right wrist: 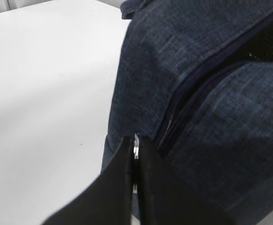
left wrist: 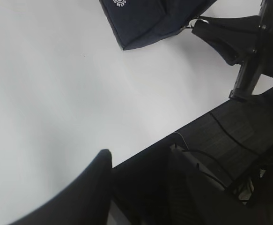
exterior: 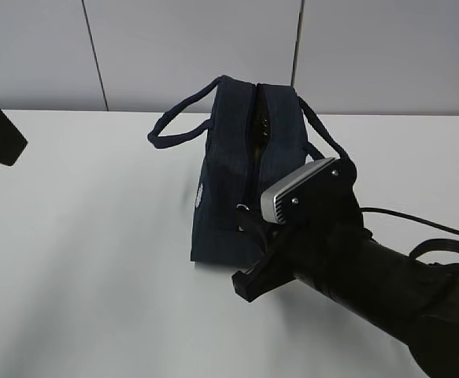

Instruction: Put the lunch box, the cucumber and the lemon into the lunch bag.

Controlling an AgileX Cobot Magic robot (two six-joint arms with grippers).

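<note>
On white tabletop (exterior: 95, 236), boxy navy fabric lunch bag (exterior: 229, 173)

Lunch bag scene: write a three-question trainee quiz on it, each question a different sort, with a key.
1. True or false: the right gripper is shut on the zipper pull of the lunch bag.
2. Where does the left gripper sit? A) inside the bag B) away from the bag, near the table edge C) on a handle
3. Fill in: the bag's top zipper is partly ____.

Key: 1 true; 2 B; 3 open.
</note>
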